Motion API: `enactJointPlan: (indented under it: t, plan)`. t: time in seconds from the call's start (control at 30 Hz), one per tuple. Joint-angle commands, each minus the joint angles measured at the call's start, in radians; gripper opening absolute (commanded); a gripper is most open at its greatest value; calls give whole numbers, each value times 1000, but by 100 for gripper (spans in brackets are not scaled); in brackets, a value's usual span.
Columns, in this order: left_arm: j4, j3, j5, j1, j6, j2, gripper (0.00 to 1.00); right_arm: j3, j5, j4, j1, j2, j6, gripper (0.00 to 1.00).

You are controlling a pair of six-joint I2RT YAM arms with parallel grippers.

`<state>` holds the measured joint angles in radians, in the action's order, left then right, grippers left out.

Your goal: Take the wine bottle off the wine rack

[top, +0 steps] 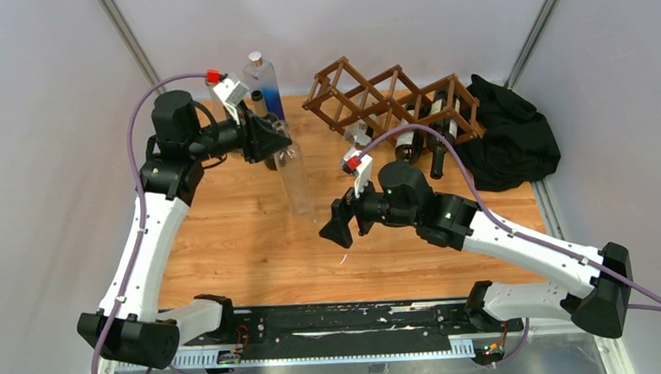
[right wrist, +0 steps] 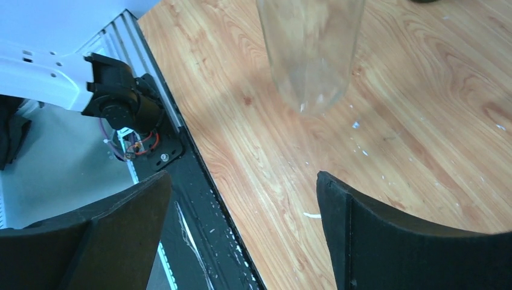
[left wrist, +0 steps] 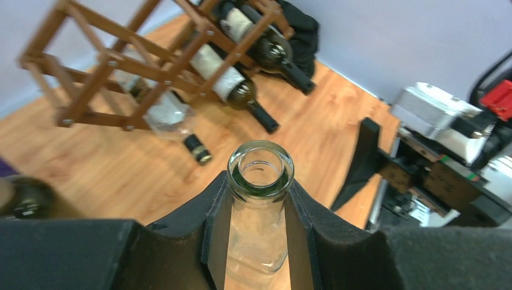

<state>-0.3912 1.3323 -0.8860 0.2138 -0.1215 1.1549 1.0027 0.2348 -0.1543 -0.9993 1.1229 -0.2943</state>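
Note:
My left gripper [top: 278,143] is shut on the neck of a clear glass wine bottle [top: 296,182], which hangs upright left of centre with its base above the table. In the left wrist view the bottle's open mouth [left wrist: 261,173] rises between the two black fingers [left wrist: 211,223] of that gripper [left wrist: 259,208]. The brown wooden wine rack [top: 388,98] [left wrist: 121,57] lies at the back and holds two dark bottles [top: 408,144] and a clear one [top: 359,137]. My right gripper [top: 338,230] [right wrist: 243,182] is open and empty, just right of the bottle's base [right wrist: 309,57].
A tall bottle of blue liquid [top: 262,80] stands behind my left gripper. A black cloth heap [top: 512,137] lies right of the rack. The table's near edge with its black rail [right wrist: 199,199] runs on the near side of my right gripper. Grey walls close in both sides.

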Motion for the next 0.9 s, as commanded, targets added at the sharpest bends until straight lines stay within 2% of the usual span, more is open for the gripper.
enactJointPlan:
  t: [0.0,0.13,0.23,0.37,0.5,0.67,0.87]
  plan:
    - [46,54,-16,-94,115,6,0,-36,-97,-75,1,-49,-9,93]
    - [82,20,-33,-203,175,30,0,-48,-154,-114,53,-104,-36,95]
    - [166,-17,-44,-297,181,53,0,-36,-186,-153,101,-135,-57,95]
    - [264,-44,-18,-367,206,97,0,-4,-195,-201,193,-148,-89,96]
    - [325,-87,9,-396,259,134,0,28,-218,-236,258,-145,-113,96]
    - [487,-195,53,-403,296,149,0,63,-278,-290,340,-145,-146,97]
    - [558,-239,66,-405,315,206,0,75,-324,-361,449,-152,-185,97]
